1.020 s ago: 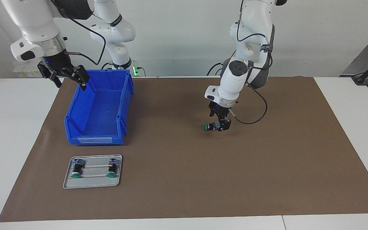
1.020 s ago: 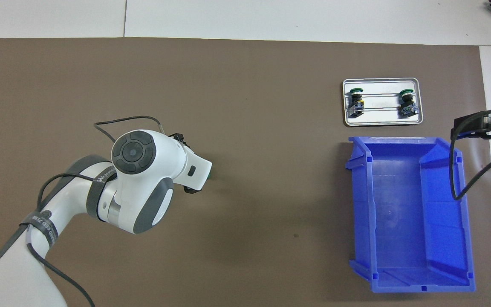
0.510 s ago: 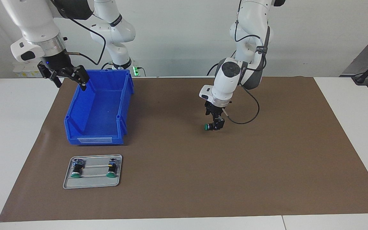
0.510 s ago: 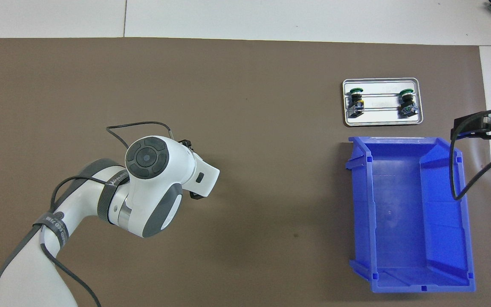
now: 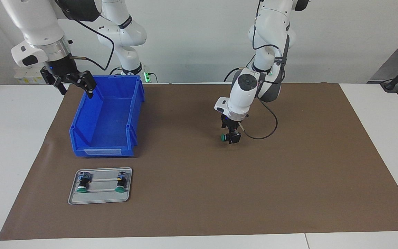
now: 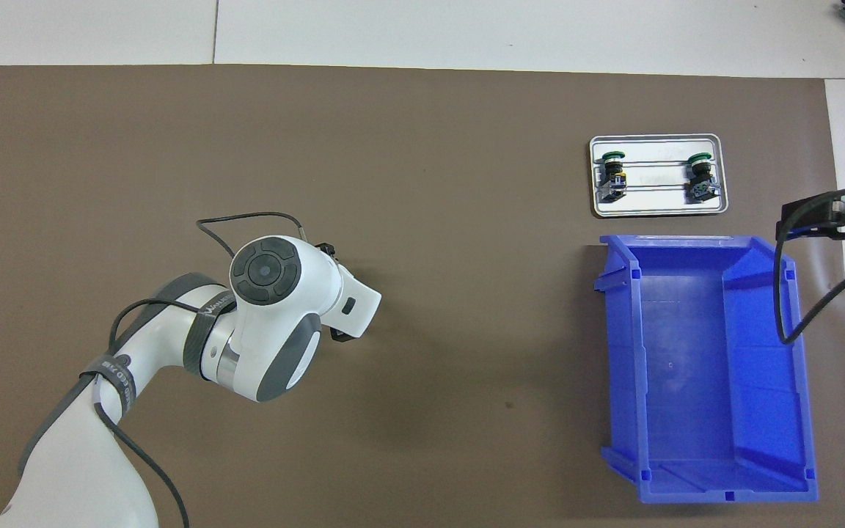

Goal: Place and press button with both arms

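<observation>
Left arm has shifted slightly toward the blue bin (image 5: pixel 107 116) over the last second, wrist turning, coming down with nothing held. I read the left tool (image 5: pixel 233 136) as open around the button (image 5: pixel 224 137), which lies sideways on the brown mat (image 5: pixel 288 190), green cap pointing at the bin, well apart from it. Right tool (image 5: pixel 71 83) waits over the bin's corner nearest the robots, fingers apart, holding nothing.

Handling, my guess: button is light, rigid plastic, smooth round cap likely slippery, so I'd grip the stubby black body and leave the cap free for pressing.

Count: three buttons in all, one on the mat at the left tool, two (image 5: pixel 81 188) (image 5: pixel 119 187) lying on the metal tray (image 5: pixel 98 199) just beside the bin; one bin, one tray, two arms on the bench.
</observation>
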{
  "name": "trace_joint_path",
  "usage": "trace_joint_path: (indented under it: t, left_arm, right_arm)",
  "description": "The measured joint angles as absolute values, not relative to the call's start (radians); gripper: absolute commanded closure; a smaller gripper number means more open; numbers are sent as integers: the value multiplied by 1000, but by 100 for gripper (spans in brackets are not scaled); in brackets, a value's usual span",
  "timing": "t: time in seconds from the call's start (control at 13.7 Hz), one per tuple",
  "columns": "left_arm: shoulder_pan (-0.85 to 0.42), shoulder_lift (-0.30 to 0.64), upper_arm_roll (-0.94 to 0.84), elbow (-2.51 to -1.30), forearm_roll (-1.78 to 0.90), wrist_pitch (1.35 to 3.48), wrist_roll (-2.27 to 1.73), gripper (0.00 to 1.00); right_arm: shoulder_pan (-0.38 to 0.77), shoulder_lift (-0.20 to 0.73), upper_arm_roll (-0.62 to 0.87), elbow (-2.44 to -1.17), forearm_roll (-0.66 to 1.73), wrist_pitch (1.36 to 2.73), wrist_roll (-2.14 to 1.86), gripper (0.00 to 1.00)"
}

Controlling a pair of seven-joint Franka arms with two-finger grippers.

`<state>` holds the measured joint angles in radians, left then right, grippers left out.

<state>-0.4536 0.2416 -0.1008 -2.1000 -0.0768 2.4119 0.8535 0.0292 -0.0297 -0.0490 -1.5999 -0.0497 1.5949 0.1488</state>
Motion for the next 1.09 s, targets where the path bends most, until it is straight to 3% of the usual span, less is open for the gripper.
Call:
trace_joint_path:
  t: [0.51,1.09]
  left_arm:
    - [-468,252,-102,-2113,-77,2442,857,5]
    - [-474,265,-102,-2137,-77,2487,858,31]
  right_arm:
    - [29,-30,-49,-1600,-50,1595,149,0]
    - [28,-30,-49,-1600,-50,1595,149,0]
